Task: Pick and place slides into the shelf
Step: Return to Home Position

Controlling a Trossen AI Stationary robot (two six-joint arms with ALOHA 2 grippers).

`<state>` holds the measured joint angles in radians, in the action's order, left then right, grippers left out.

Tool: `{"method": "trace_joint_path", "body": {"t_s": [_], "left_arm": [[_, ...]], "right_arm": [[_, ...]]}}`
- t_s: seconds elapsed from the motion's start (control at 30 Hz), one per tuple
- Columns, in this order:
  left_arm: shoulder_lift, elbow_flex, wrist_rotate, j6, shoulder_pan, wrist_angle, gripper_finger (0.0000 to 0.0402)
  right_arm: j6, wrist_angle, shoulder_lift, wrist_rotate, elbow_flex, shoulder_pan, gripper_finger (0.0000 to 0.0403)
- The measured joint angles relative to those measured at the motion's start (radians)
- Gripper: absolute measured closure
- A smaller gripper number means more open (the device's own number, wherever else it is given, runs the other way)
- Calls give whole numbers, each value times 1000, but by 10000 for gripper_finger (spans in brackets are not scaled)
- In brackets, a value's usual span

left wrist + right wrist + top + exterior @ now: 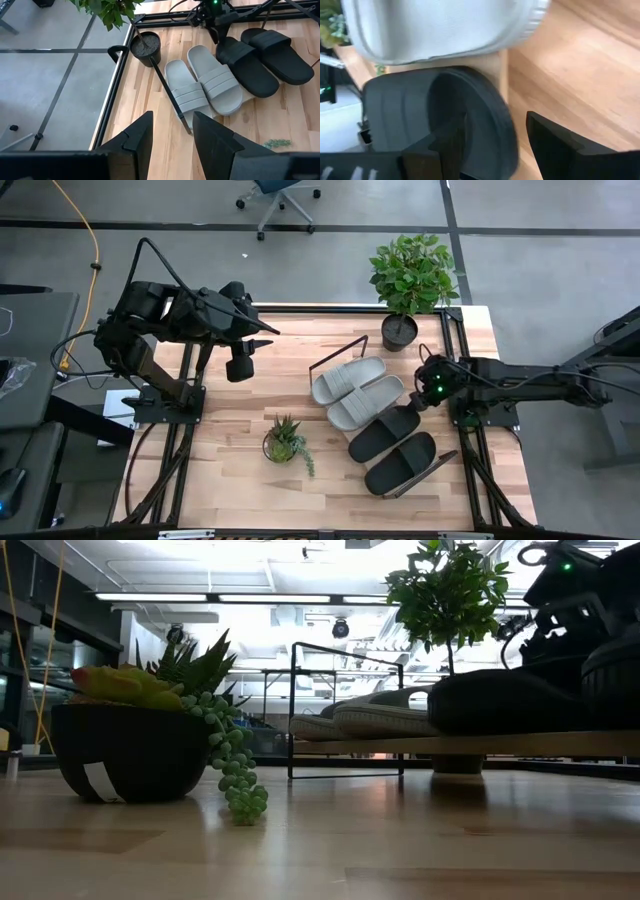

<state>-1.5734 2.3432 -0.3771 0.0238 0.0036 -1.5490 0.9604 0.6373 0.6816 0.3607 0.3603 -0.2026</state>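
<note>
Four slides lie side by side on the slanted shelf [520,743], whose wire frame [338,352] shows at the table's middle right: two light grey [348,378] [365,401] and two black [385,434] [402,463]. My right gripper [428,398] is open at the toe end of the black slide next to the grey ones [435,110], with one finger over the footbed and the other outside the toe rim. My left gripper [172,140] is open and empty, held high over the table's far left. My right gripper straddles the toe rim [502,125] of the black slide, one finger [445,145] over the footbed and one [555,145] outside the end. It comes from the table's right, slanting down. The slide rests on the shelf. I cannot tell whether a finger touches it.
A tall potted plant [410,280] stands at the far edge beside the shelf's far end. A succulent in a dark bowl [285,442] sits on the table left of the shelf, toward the near edge. Bare tabletop lies between the bowl and the left arm.
</note>
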Motion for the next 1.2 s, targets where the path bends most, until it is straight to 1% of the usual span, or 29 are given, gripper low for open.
{"method": "trace_joint_path", "body": {"t_s": [0.13, 0.27, 0.43, 0.5, 0.53, 0.6, 0.67, 0.7, 0.77, 0.8, 0.9, 0.97, 1.07, 1.13, 1.2], "left_arm": [[0, 0, 2, 0, 0, -1, 275], [0, 0, 3, 0, 0, -4, 275], [0, 0, 18, 0, 0, -4, 275], [0, 0, 25, 0, 0, -7, 275], [0, 0, 28, 0, 0, -13, 275], [0, 0, 31, -1, 0, -25, 275], [0, 0, 74, -34, 3, -23, 275], [0, 0, 99, -46, 4, -23, 275], [0, 0, 130, -54, 3, -23, 275], [0, 0, 135, -61, 3, -23, 275], [0, 0, 158, -78, 3, -23, 275], [2, 0, 211, -120, 3, -23, 275], [27, 0, 300, -167, 0, -23, 283], [59, 0, 315, -166, -15, -23, 301], [98, 0, 314, -177, -27, -23, 327]], "right_arm": [[9, 33, -43, -42, 0, 0, 208], [33, 36, -102, -117, 2, 0, 208], [27, 39, -185, -170, 50, 0, 208], [0, 36, -215, -158, 85, 0, 208], [-29, 32, -231, -125, 103, 0, 208], [-63, 24, -255, -18, 146, 0, 208], [-80, 3, -275, 80, 192, 0, 208], [-80, -15, -281, 106, 213, 1, 208], [-80, -82, -290, 101, 257, 0, 208], [-86, -131, -291, 82, 278, 0, 208], [-189, -276, -291, 19, 344, 0, 212], [-295, -333, -290, 6, 394, 0, 225], [-374, -315, -290, -17, 483, 0, 267], [-385, -279, -290, -21, 537, 0, 305], [-384, -263, -290, -21, 578, 0, 346]]}}
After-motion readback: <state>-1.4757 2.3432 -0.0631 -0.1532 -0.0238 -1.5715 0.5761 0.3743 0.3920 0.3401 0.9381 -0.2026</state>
